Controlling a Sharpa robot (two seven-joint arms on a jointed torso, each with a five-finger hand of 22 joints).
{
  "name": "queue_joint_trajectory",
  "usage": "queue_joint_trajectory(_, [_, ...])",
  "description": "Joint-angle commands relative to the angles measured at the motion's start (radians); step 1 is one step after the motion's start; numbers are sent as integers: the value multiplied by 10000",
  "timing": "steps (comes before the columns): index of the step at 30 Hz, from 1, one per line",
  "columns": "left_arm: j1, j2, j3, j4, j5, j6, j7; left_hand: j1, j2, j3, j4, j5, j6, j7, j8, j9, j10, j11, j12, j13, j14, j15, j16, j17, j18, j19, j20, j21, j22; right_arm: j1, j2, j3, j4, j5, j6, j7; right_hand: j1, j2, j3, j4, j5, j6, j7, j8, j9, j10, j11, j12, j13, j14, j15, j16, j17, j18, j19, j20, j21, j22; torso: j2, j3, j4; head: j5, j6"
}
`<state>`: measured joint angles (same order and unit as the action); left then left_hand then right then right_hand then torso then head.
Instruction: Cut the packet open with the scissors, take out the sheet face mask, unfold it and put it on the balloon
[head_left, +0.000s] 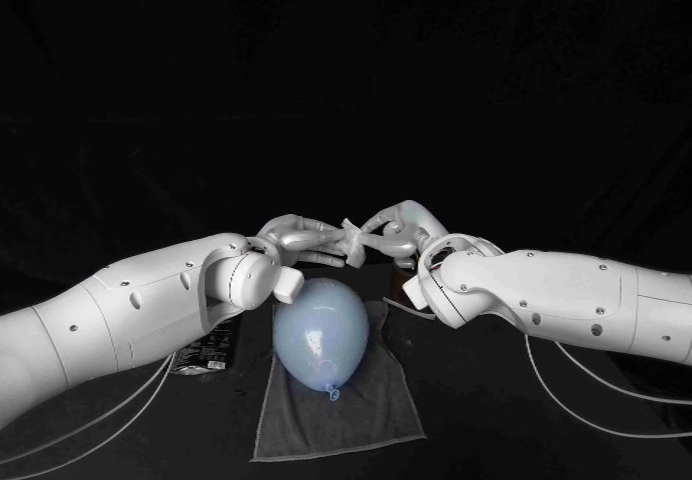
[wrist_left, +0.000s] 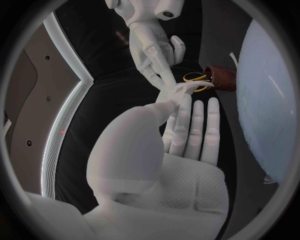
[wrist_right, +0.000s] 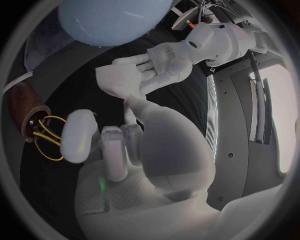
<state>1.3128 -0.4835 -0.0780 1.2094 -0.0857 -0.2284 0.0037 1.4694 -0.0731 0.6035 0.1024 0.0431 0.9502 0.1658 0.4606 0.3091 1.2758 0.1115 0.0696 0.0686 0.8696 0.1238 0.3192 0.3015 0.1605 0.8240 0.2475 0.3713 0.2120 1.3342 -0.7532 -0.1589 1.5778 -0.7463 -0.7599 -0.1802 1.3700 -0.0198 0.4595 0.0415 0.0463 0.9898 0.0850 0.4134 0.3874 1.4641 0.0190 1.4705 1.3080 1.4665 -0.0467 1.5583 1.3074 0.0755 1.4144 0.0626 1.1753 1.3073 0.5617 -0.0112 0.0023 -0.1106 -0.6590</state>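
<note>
Now I judge I'm unfolding: my left hand (head_left: 299, 238) and right hand (head_left: 392, 230) each pinch the pale sheet mask (head_left: 349, 228) above the balloon (head_left: 320, 335), which lies toward the tabletop's far edge; next, draw apart gently.

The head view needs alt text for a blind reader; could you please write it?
The robot's left hand and right hand meet at the centre, fingertips touching around what looks like a small white piece, near the far end of a pale blue balloon lying on a grey towel on the black table.
</note>
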Motion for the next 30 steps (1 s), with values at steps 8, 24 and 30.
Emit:
queue_joint_trajectory(8, [9, -11, 11, 18, -185, -356, 318, -409, 102, 689, -487, 44, -321, 48, 476, 1888, 21, 68, 56, 31, -116, -10, 129, -46, -112, -329, -37, 437, 355, 5, -71, 10, -22, 57, 207, 103, 27, -41, 86, -23, 24, 41, 27, 67, 187, 355, -77, 2, 1730, 984, -59, 43, 2368, 70, 15, -70, -8, 704, 3, -1, 2, -7, 8])
queue_joint_trajectory(24, [9, -49, 10, 9, -219, -349, 286, -689, 137, 1019, -634, 44, -568, 88, 740, 2286, -39, 97, 118, 57, -191, 11, 197, -95, -154, -605, -48, 787, 646, 2, -247, 10, -96, 830, 60, 773, 10, -52, 106, -34, 24, 23, 27, 81, 193, 322, -78, -44, 1691, 988, -60, 49, 2388, 73, 6, -74, -29, 697, -1, -2, 4, -2, 19])
queue_joint_trajectory(30, [9, -65, 10, 28, -205, -316, 356, -760, 148, 1106, -662, 43, -656, 100, 821, 2397, -73, 108, 141, 65, -226, 22, 210, -111, -163, -682, -46, 874, 720, -15, -302, 9, -160, 1105, 146, 881, 3, -60, 116, -43, 24, 11, 28, 88, 196, 313, -78, -56, 1681, 989, -61, 50, 2392, 75, 0, -75, -41, 693, 6, 3, 2, -1, 27])
